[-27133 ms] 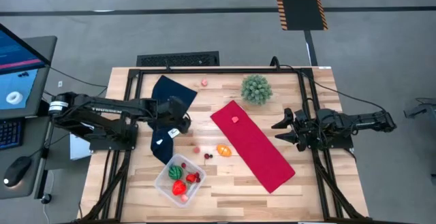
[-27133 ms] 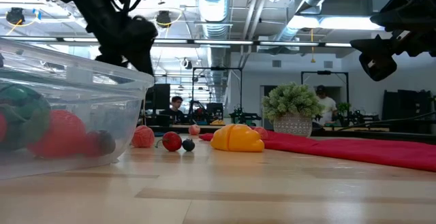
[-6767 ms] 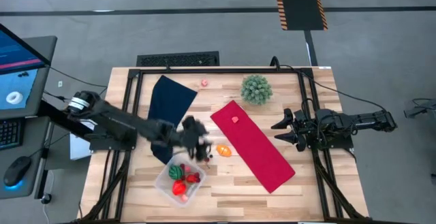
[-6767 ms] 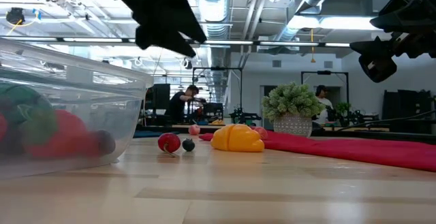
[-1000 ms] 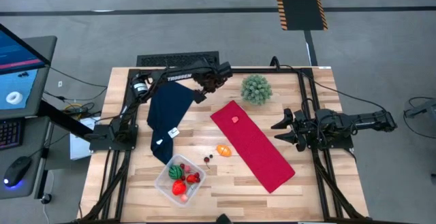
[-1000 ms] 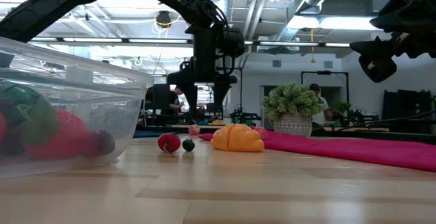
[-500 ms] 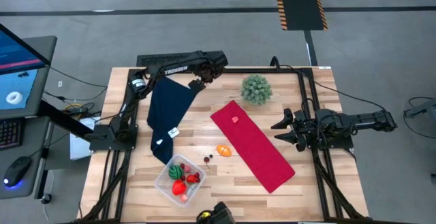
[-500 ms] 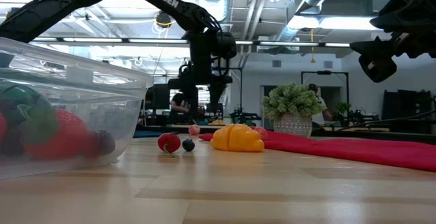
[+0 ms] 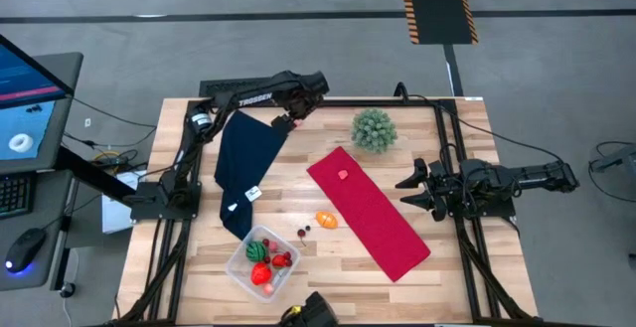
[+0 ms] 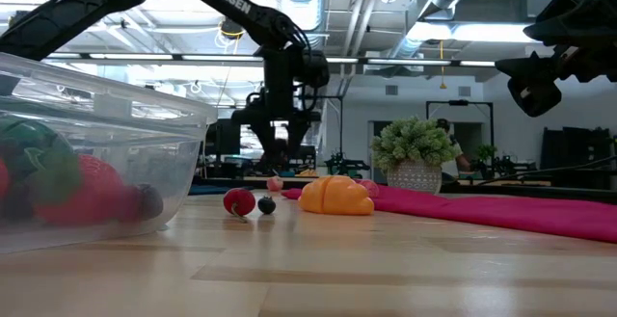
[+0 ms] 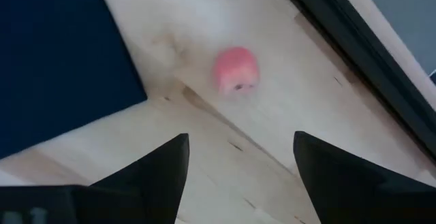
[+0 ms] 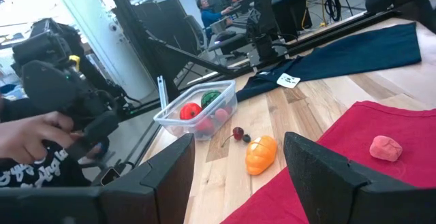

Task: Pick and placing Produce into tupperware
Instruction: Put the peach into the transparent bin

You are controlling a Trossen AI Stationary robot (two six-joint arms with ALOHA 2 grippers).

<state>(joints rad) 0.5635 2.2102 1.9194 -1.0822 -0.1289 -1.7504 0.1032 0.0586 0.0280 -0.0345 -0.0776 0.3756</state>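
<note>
A small pink fruit (image 11: 236, 71) of the produce lies on the wood near the table's far edge, beside the dark blue cloth's (image 9: 246, 163) far corner. My left gripper (image 9: 287, 120) hangs above it, pointing down, open, its fingers (image 11: 160, 173) clear of the fruit. An orange piece (image 9: 326, 220) and two cherries (image 9: 303, 232) lie at mid-table. A pink piece (image 9: 343, 175) rests on the red cloth (image 9: 370, 213). The clear tupperware (image 9: 241, 273) at the near left holds red and green pieces. My right gripper (image 9: 407, 190) waits open at the right.
A spiky green plant ball (image 9: 374, 128) stands at the far side, right of the left gripper. A person's hand (image 12: 27, 139) holds a dark device (image 9: 310, 312) at the table's near edge. Black frame rails (image 9: 199, 168) run along the left and right sides.
My left gripper has swung toward the table's far edge and now hangs over the pink fruit by the blue cloth's corner. The tupperware and most of the produce have kept their places, but a pink fruit beside the tupperware is gone from the wood.
</note>
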